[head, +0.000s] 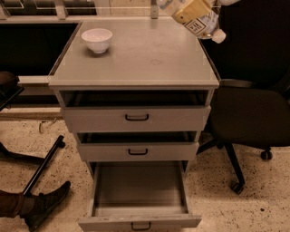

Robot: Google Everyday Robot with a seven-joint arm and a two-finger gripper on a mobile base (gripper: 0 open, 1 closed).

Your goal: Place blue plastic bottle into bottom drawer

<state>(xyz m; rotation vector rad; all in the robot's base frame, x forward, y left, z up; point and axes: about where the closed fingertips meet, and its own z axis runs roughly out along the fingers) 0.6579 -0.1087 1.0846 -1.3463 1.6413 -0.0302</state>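
**Gripper (193, 11) holds the bottle up high, and the drawer is open below**

In the camera view, the gripper is at the very top, a bit right of the middle. The edge cuts most of it off. It is closed tight around the blue plastic bottle (205, 26). The bottle hangs in the air, tilted, with its white cap pointing down and to the right. It is above the back right corner of the cabinet top (149, 59) and does not touch it. The white bowl (97, 40) sits well apart, at the back left.

The bottom drawer (138, 190) is pulled far out, and I see nothing inside it. The two upper drawers (136, 118) are pulled out only a little.

I think this is the carrying step: the bottle is picked up but not in the drawer yet. Next, the bottle should come forward past the front edge of the top, then go a long way down. It should not bump the upper drawers. The gripper should let go only when the bottle is low over the grey tray.
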